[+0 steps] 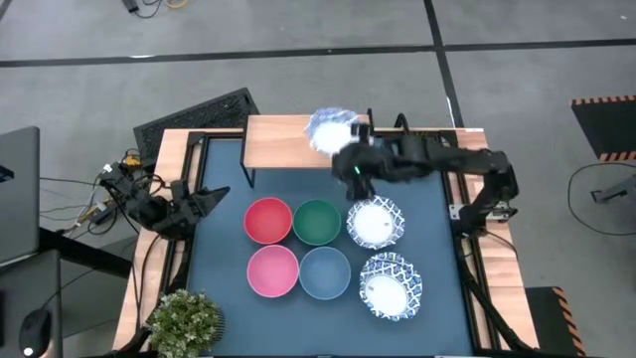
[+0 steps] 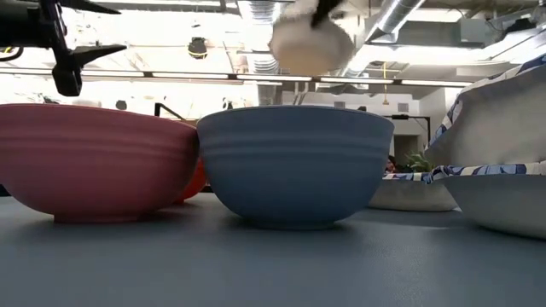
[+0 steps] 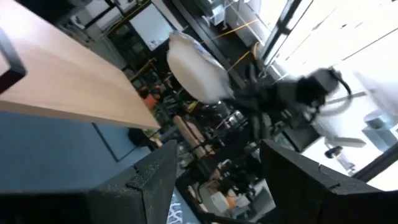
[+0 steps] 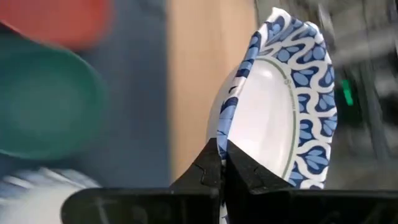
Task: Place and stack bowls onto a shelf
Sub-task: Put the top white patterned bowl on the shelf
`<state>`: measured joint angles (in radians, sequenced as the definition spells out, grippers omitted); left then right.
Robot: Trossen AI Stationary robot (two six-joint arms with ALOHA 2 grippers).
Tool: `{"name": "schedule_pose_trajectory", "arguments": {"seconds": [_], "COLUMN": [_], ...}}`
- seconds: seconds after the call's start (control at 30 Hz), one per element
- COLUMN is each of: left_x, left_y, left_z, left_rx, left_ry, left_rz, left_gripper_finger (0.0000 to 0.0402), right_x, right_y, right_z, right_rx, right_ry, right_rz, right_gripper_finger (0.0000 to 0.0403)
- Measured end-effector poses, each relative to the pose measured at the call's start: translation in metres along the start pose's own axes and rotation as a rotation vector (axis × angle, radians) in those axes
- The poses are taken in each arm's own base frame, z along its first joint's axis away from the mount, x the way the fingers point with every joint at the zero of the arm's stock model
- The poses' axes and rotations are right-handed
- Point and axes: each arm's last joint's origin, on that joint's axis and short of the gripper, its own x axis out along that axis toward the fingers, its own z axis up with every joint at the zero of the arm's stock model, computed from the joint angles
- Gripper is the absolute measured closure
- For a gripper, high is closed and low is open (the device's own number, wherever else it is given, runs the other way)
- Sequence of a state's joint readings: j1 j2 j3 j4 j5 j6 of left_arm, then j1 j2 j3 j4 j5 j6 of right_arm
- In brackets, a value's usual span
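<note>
while clamped in the right claw (image 4: 222,163), the patterned bowl (image 4: 280,106) tilts on edge.

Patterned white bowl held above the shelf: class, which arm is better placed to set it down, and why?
The right. Its gripper is shut on the patterned white bowl over the shelf; the left gripper waits open at the table's left edge.

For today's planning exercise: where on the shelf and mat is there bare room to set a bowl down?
The shelf is bare left of the patterned bowl that the right hand holds above it. The mat strip between the left hand and the red bowl is free. The middle is crowded: bowls sit nearly rim to rim.
</note>
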<state>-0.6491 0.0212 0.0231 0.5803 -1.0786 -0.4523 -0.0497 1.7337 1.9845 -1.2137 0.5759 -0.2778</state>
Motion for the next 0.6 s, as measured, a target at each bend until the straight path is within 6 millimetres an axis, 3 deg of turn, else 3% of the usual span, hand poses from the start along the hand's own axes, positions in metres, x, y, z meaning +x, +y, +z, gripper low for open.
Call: {"name": "schedule_pose_trajectory", "arguments": {"seconds": [0.1, 0.23, 0.43, 0.6], "left_x": [0.0, 0.0, 0.0, 0.0], "left_y": [0.001, 0.002, 0.004, 0.004], "left_z": [-0.001, -0.002, -0.003, -0.002], "left_rx": [-0.009, -0.005, 0.017, 0.01], "left_ry": [0.001, -0.005, -0.014, -0.026], "left_rz": [0.024, 0.039, 0.075, 0.097], "left_gripper_finger": [0.0187, 0.0187, 0.0187, 0.0187], "right_x": [0.033, 0.069, 0.114, 0.138], "right_y": [-0.014, -0.017, 0.002, 0.013], "right_z": [-0.012, -0.015, -0.007, -0.012], "right_rx": [0.038, 0.041, -0.034, -0.044], "right_ry": [0.132, 0.211, 0.235, 0.297], "right_rz": [-0.022, -0.028, -0.01, 0.01], "right_gripper_finger": [0.0381, 0.0381, 0.0381, 0.0381]}}
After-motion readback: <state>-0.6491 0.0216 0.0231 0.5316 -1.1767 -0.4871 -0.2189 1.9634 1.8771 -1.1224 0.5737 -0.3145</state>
